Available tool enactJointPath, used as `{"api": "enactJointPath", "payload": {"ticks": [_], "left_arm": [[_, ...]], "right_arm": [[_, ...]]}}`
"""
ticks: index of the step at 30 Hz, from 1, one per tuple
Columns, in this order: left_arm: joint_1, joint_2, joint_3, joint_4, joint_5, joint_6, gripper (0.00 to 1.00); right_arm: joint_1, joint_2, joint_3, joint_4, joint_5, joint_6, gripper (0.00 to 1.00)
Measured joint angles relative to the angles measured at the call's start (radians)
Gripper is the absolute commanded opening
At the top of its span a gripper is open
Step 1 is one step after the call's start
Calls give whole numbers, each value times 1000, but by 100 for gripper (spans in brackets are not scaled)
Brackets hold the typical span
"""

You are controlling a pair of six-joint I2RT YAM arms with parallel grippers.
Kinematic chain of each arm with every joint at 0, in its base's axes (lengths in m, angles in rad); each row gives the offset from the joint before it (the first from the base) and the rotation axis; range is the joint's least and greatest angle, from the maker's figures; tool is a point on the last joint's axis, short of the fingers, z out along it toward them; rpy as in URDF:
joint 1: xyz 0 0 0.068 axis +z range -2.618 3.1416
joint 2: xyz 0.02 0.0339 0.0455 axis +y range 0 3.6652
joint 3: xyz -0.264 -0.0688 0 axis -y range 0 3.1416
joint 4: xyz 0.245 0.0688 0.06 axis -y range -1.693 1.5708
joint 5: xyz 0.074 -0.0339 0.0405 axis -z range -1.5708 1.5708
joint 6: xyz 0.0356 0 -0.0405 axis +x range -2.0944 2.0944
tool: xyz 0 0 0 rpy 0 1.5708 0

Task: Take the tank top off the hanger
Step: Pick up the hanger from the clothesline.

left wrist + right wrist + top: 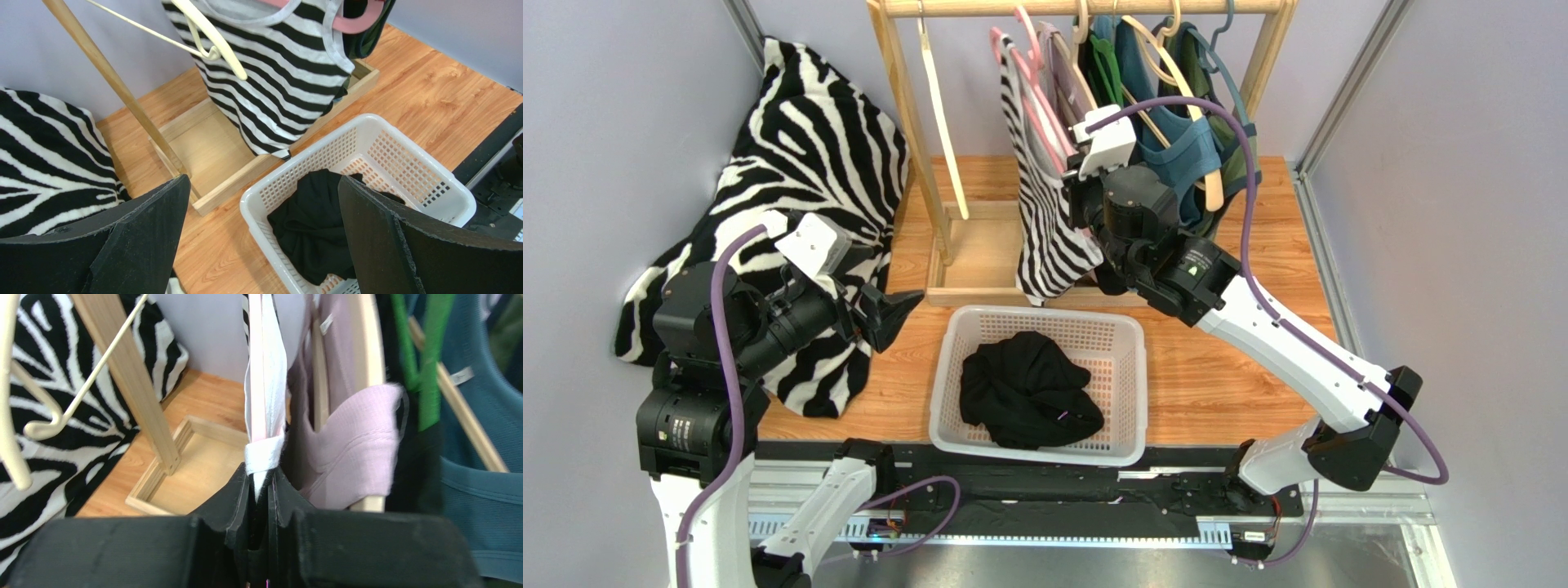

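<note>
Right gripper (262,478) clamped on the white edge trim of the striped tank top (1048,233), upper centre of top view, which hangs on its pink hanger (351,26) on the wooden rack (906,116). Left gripper (263,184) wide open, holding nothing, lower left near the white basket (1133,368)

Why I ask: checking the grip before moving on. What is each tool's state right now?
Left tool: open, holding nothing.
Right tool: closed on the white strap of the striped tank top.
</note>
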Motion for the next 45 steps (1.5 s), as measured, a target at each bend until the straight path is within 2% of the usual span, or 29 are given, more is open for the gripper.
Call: {"api": "enactJointPath", "payload": {"ticks": [7,13,23,30,38,41,45], "left_arm": [[0,24,26,0,-17,-4,99],[0,47,37,0,-9,-8,99],[0,51,36,0,37,-8,99],[0,50,36,-1,64,-11,99],[0,19,37,-20,94,20,99],[0,-11,48,-44,143,68,96],[0,-26,124,-133,304,225,94]], "right_arm": [[46,-90,-14,-72,-107,-2,0],[137,-249,135,-190,-215,-24,0],[140,-535,241,-263,-484,5,0],[140,-526,250,-359,-563,15,0],[140,-503,153,-491,-583,16,0],[140,-519,98,-526,-591,15,0],[140,-547,41,-566,-607,15,0]]}}
